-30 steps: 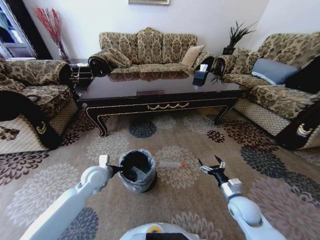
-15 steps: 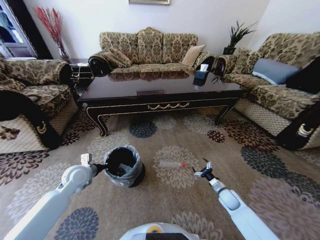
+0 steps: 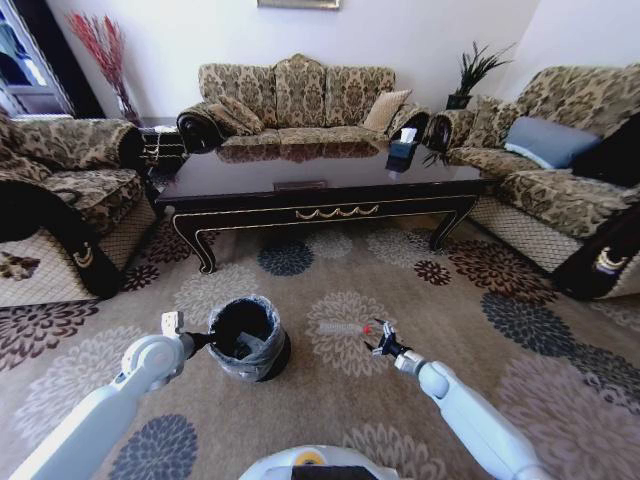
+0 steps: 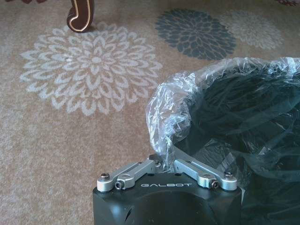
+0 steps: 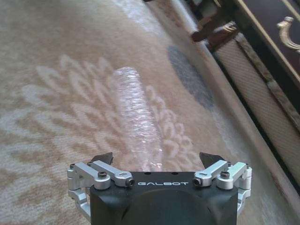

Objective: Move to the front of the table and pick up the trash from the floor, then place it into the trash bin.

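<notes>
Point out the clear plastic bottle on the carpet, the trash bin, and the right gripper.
clear plastic bottle [image 5: 136,117], right wrist view, mid-body.
trash bin [image 3: 262,352], head view, bag-covered outer wall.
right gripper [image 3: 383,343], head view, between fingertips.

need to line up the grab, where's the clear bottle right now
In the head view the clear plastic bottle lies on the carpet, right of the trash bin, just ahead of the open right gripper.

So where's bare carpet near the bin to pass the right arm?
Carpet is bare between the bin and the table, and right of the bottle toward the sofa. It is crowded at the bin's rim, which the left pincer grips, and at the bottle, where the open right pincer sits.
</notes>
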